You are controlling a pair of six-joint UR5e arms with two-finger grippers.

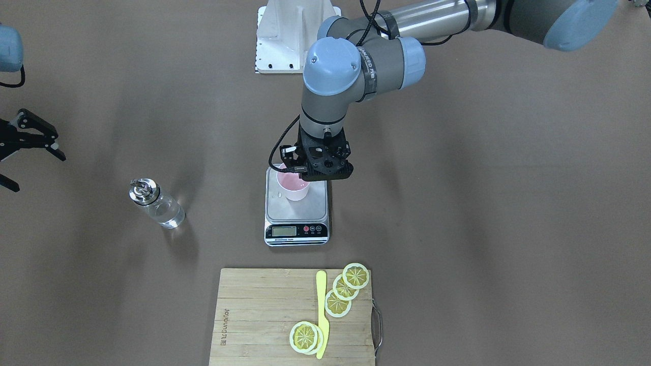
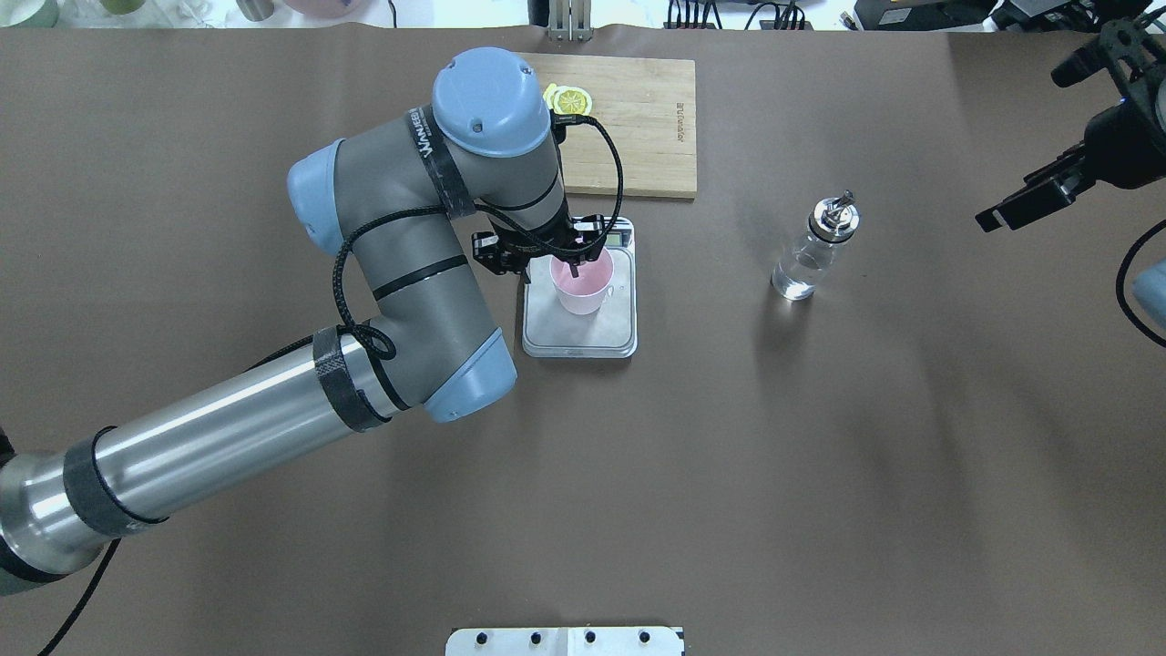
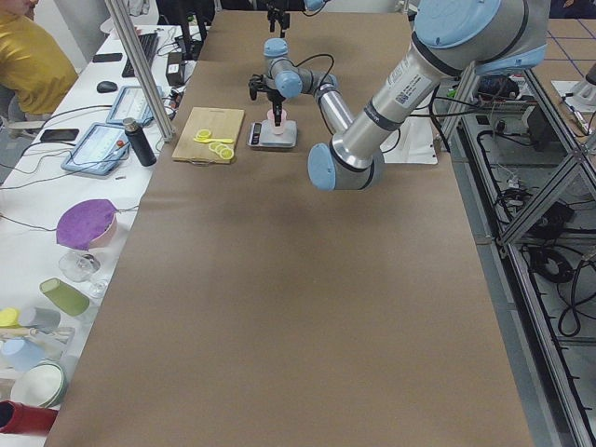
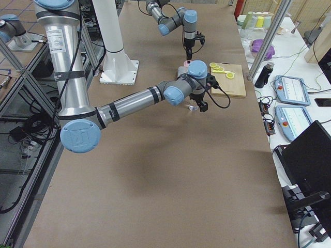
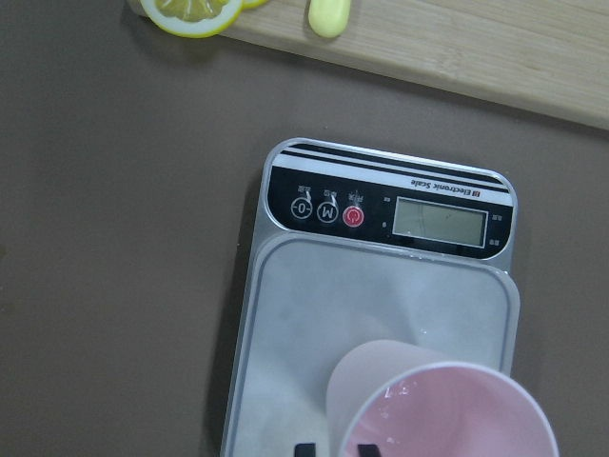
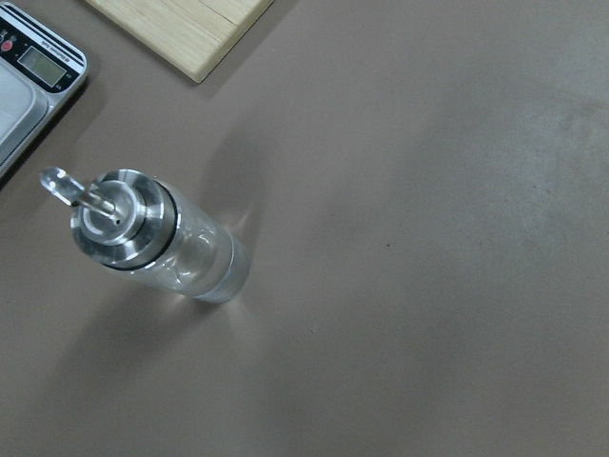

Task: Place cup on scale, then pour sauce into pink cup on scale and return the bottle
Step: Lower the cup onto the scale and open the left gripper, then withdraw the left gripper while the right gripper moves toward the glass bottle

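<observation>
Left gripper [image 2: 572, 266] has let go of the pink cup [image 2: 583, 290], on the scale [image 2: 565, 328] directly beneath. Rising before fully opening would probably topple it. Right gripper [image 2: 1029, 146] hangs open.

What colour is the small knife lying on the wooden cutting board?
The knife is pale yellow; it shows best in the exterior front-facing view.

1 cup [image 1: 293, 188], 1 scale [image 1: 315, 206], 1 bottle [image 1: 160, 203], 1 board [image 1: 264, 315], 1 knife [image 1: 321, 310], 5 lemon slices [image 1: 338, 303].

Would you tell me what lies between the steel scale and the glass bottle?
Only bare brown table lies between the silver-grey steel scale and the clear glass bottle, as the overhead view shows.
</observation>
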